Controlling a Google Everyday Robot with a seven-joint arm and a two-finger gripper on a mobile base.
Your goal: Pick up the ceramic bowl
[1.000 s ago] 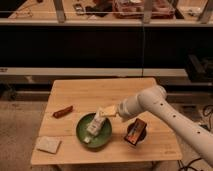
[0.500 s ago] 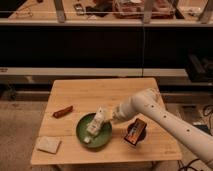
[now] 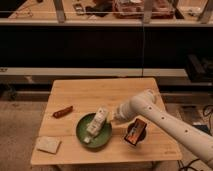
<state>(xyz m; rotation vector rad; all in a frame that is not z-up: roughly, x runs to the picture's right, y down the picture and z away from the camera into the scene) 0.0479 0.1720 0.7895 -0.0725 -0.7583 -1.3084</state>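
- Wooden table (image 3: 105, 95), count one, pale top, standing before a dark shelving unit with a metal rail across the far side.
- Ceramic bowl (image 3: 106, 138), count one: round, shallow, dark green, on the near middle of the table and flat on the wood.
- Red elongated item (image 3: 62, 111), count one, lying left of the bowl and a little farther back, apart from it.
- Pale flat pad (image 3: 48, 144), count one, at the near left corner of the table.
- Dark-and-orange rectangular object (image 3: 135, 132), count one, just right of the bowl, under my forearm.
- My gripper (image 3: 91, 134), count one, white, angled down from the right with its tip above the bowl's right rim; whether it is open or closed I cannot tell.
- My arm (image 3: 150, 107), count one, white, reaching in from the near right.
- Change since a second ago: my elbow sits slightly lower and farther left; the gripper is lower, above the bowl's right rim; bowl, red item, pad and rectangular object have not moved.
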